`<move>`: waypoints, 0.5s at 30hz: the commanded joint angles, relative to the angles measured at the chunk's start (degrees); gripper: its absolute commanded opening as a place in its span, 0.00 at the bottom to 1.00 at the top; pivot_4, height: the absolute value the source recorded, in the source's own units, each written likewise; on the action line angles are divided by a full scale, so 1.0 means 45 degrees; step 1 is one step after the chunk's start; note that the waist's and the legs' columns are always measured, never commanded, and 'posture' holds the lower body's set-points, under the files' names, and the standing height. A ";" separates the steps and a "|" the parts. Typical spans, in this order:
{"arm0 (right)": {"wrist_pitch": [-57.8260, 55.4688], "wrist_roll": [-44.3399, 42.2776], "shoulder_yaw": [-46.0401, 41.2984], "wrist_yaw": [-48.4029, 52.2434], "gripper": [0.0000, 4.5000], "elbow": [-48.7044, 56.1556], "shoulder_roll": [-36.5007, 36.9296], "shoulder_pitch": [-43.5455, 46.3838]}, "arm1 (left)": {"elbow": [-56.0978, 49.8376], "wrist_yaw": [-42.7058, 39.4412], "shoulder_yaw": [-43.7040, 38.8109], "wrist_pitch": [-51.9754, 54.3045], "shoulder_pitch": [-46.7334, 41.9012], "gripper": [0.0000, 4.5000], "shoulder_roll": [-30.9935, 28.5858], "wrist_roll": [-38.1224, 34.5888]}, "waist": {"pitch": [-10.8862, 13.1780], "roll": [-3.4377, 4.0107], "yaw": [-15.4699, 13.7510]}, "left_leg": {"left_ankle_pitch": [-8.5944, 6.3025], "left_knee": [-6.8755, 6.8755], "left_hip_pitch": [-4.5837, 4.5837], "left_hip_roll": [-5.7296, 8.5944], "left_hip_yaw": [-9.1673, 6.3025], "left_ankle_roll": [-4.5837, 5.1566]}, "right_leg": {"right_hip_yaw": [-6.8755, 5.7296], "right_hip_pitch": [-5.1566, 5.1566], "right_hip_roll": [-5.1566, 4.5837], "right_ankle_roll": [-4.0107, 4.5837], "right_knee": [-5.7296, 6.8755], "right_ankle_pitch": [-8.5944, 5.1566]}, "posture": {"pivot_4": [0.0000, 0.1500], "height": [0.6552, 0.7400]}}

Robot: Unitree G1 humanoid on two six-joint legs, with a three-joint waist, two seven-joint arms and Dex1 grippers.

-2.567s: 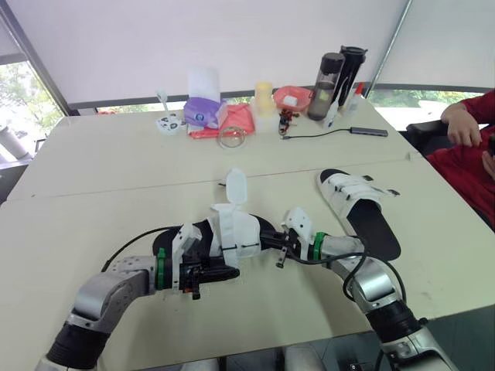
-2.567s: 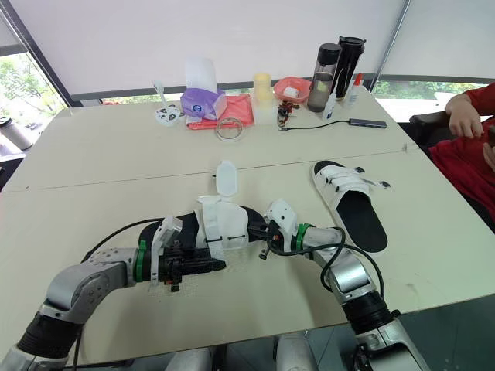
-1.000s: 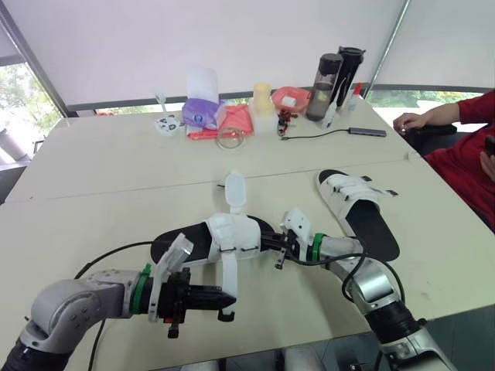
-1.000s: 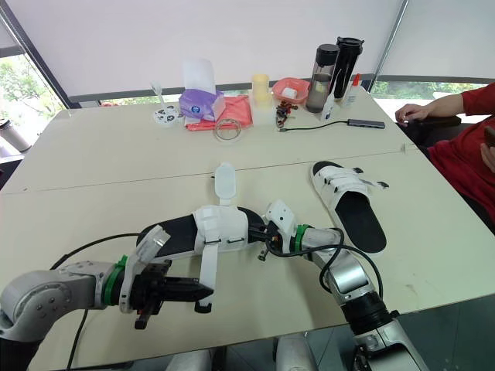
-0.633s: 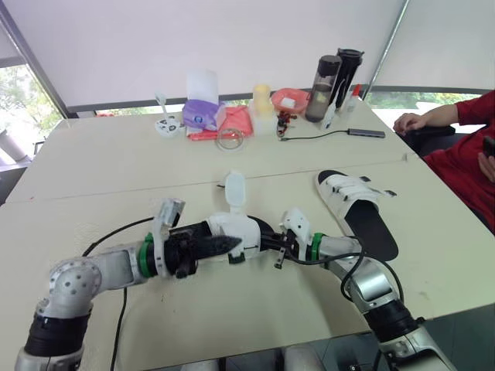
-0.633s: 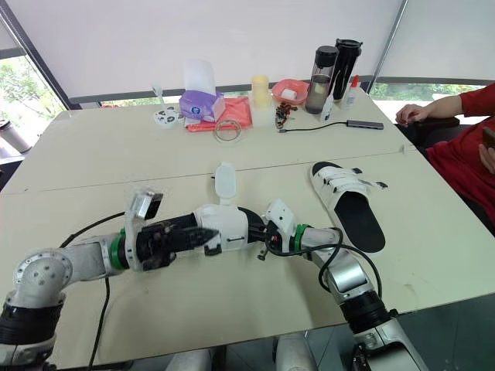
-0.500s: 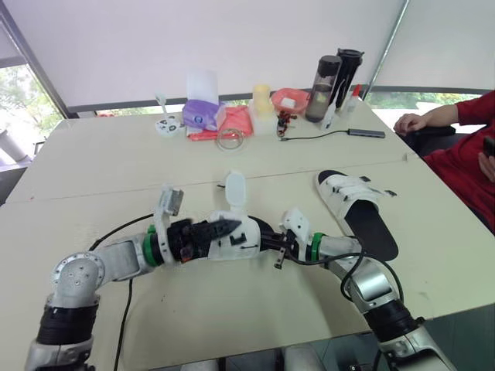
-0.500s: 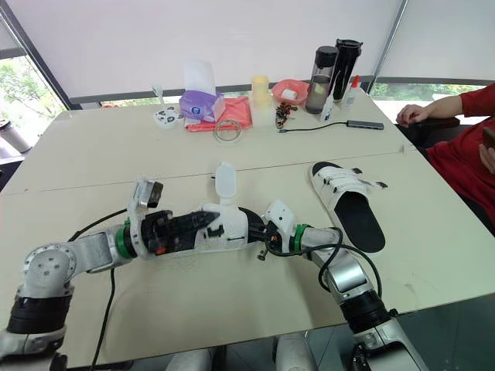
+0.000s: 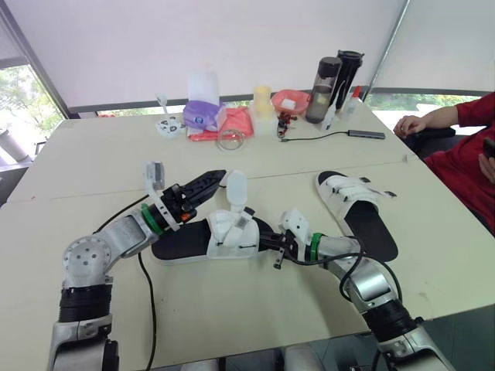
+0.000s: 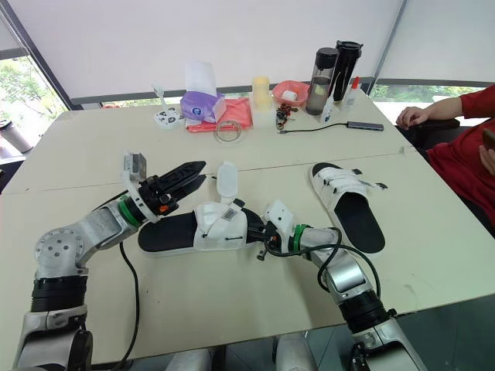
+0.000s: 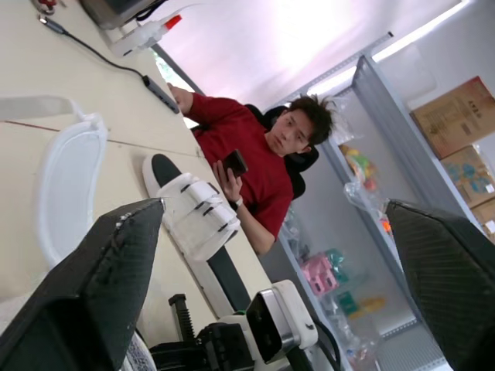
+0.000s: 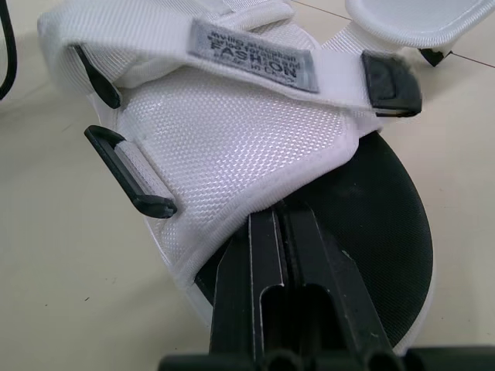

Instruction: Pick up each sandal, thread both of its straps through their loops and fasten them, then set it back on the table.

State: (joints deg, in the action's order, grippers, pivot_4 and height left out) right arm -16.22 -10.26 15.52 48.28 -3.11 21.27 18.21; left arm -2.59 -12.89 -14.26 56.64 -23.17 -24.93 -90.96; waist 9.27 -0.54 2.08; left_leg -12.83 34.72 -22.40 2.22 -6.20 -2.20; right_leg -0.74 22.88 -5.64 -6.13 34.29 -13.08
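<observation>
The near sandal (image 9: 203, 238), black-soled with white straps, lies flat on the table in front of me. One strap is folded across its upper, and the other strap (image 9: 237, 189) stands up at its far side. My right gripper (image 9: 264, 240) is shut at the sandal's toe end, its fingertips (image 12: 271, 224) tucked under the edge of the white upper. My left gripper (image 10: 203, 171) hovers open just beyond the sandal, near the raised strap, and holds nothing. A second sandal (image 9: 357, 209) lies to the right with its straps laid across.
A person in a red top (image 9: 464, 135) sits at the table's right edge, holding a phone (image 11: 234, 162). Along the far edge stand a tissue pack (image 9: 204, 114), a red cloth (image 9: 240, 122), two dark bottles (image 9: 337, 73), and a cable with an adapter (image 9: 340, 133).
My left gripper carried the front strap up over the sandal, let it go, opened and lifted away to the far side. The strap now lies across the upper. The right gripper stayed put.
</observation>
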 commanded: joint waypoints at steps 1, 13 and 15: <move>-0.0712 0.0801 0.0911 -0.0011 0.00 -0.1358 0.0084 -0.0713 | -0.0722 -0.1261 -0.0083 0.0042 -0.0104 0.99 -0.0675 0.0880 | 0.0001 -0.0001 0.0012 | 0.0000 0.0000 0.0000 0.0000 0.0001 0.0000 | 0.0000 0.0002 0.0002 0.0000 -0.0001 0.0000 | 1.00 1.00; -0.0603 0.0843 0.0959 0.0036 0.00 -0.1697 -0.0058 -0.0418 | 0.1166 -0.8286 0.4820 -0.1616 -0.3514 0.99 -0.3294 0.9155 | 0.0000 -0.0005 0.0047 | -0.0028 -0.0010 -0.0026 -0.0006 0.0030 -0.0046 | 0.0018 0.0039 0.0000 0.0006 -0.0022 0.0000 | 1.00 1.00; -0.0573 0.0853 0.0945 0.0000 0.00 -0.1738 -0.0112 -0.0403 | 0.1958 -0.9221 0.5740 -0.1658 -0.4444 0.99 -0.3357 1.0231 | 0.0000 -0.0010 0.0056 | -0.0015 -0.0009 -0.0028 -0.0006 0.0030 -0.0025 | 0.0017 0.0058 0.0015 0.0007 -0.0021 0.0001 | 1.00 1.00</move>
State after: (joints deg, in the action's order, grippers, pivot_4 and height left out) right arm -15.83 -10.26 15.60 48.75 -4.19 20.85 19.05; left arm 5.41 -50.63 9.63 50.52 -41.11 -39.44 -48.42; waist 9.27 -0.59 2.34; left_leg -12.90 34.68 -22.52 2.19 -6.04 -2.30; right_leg -0.67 23.11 -5.55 -6.09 34.19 -13.08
